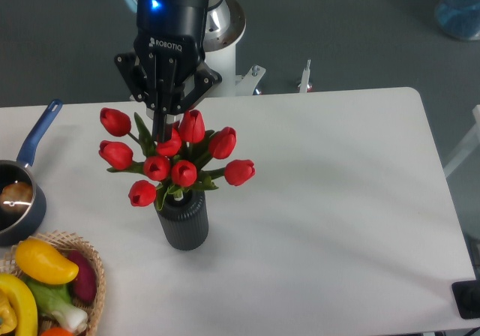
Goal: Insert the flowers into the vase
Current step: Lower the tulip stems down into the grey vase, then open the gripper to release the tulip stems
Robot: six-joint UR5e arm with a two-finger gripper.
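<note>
While flowers have stems entering vase, hand above bunch; grip state unclear.

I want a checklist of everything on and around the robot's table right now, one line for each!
Surface: white table, bare on the right side.
Job's things: red flowers, stems just entering the dark ribbed vase; the vase is upright.
Clutter: blue-handled saucepan at the left edge with something inside; basket of yellow, purple and green vegetables at the lower left.
Grippers: gripper sits at the top of the bunch, fingers close together; whether it grips a stem cannot be told.
Cables: nothing seen.
Surroundings: grey floor, a blue bag at upper right.
</note>
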